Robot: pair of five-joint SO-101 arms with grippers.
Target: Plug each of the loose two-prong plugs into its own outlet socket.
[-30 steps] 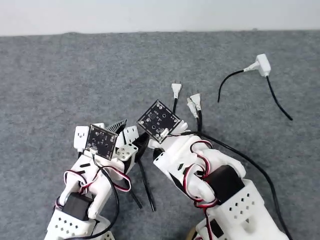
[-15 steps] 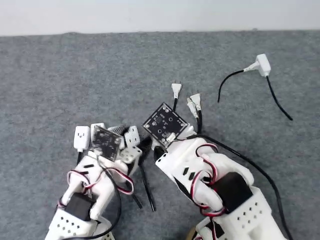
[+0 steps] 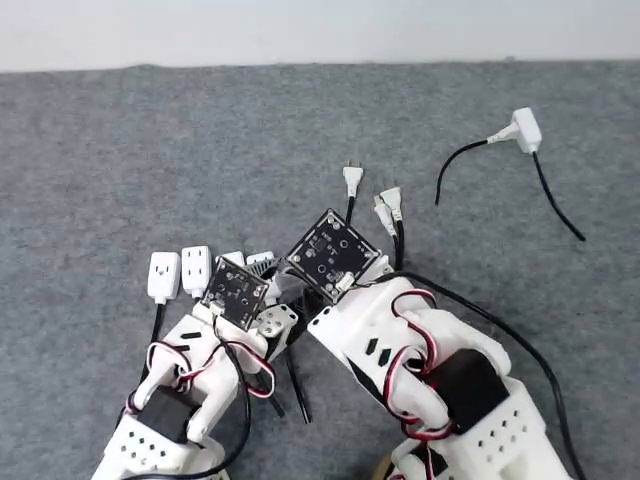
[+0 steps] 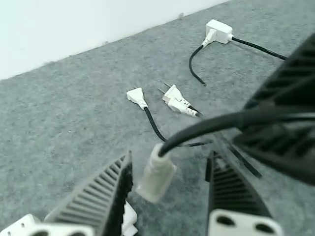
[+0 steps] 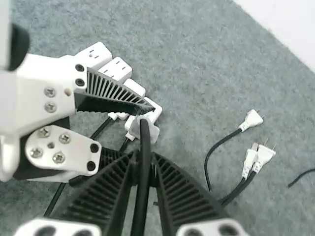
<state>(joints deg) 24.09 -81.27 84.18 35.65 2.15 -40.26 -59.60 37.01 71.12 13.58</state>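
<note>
A grey, coarse-fibred mat (image 3: 120,140) covers the table, its nap mottled light and dark. At its far side the mat meets 1 plain white wall (image 3: 300,30) along a slightly uneven seam. Below the wall, even, diffuse light falls across the mat, leaving only faint, soft shadows on the fibres.

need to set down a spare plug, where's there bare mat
Bare mat lies far left, beyond the outlet sockets and left of the loose plugs. More lies at the right edge, nearer than the far white plug. Crowded: the middle, where the left gripper and right gripper, pinching a cable, meet by the sockets.
</note>
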